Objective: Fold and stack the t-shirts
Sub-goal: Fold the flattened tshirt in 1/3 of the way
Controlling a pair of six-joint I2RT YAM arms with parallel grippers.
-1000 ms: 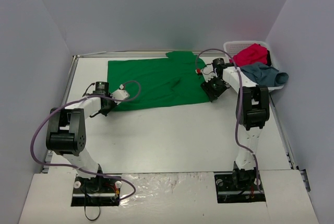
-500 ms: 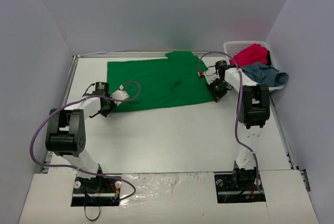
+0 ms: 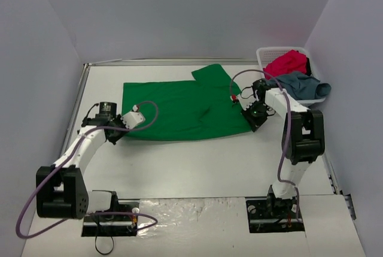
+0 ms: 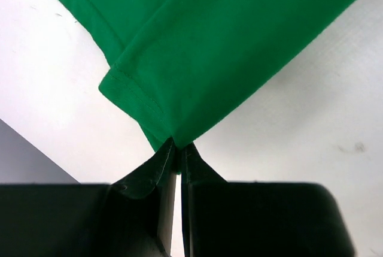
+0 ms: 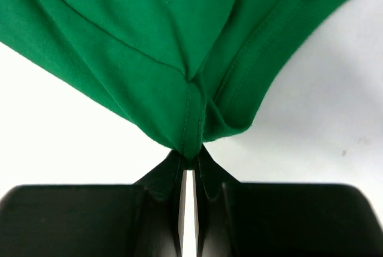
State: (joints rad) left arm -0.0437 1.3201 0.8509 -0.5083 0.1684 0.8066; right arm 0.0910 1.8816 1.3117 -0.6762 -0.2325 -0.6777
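Green cloth fills both wrist views. At the bottom centre of its view, the left gripper [image 4: 177, 149] has its jaws pressed together on a hemmed corner of the green shirt [image 4: 239, 41]. The right gripper [image 5: 190, 156], also at bottom centre, pinches a seamed, bunched corner of the same shirt.

In the top view the shirt lies spread flat across the upper middle of the white table [image 3: 197, 161]. The left gripper is at its lower left corner and the right gripper at its lower right corner. One sleeve [image 3: 210, 72] pokes out from the shirt's upper edge.

The red shirt [image 3: 288, 62] and grey-blue shirt [image 3: 299, 83] sit heaped in the basket [image 3: 263, 53] at the upper right, and the grey-blue one spills over the rim.

The step in hand looks like dragging the whole shirt across the table toward the arms' bases. To do it well, both arms should probably pull together and keep the lower edge taut between them. They should then lay that edge down squarely without dragging the cloth sideways.
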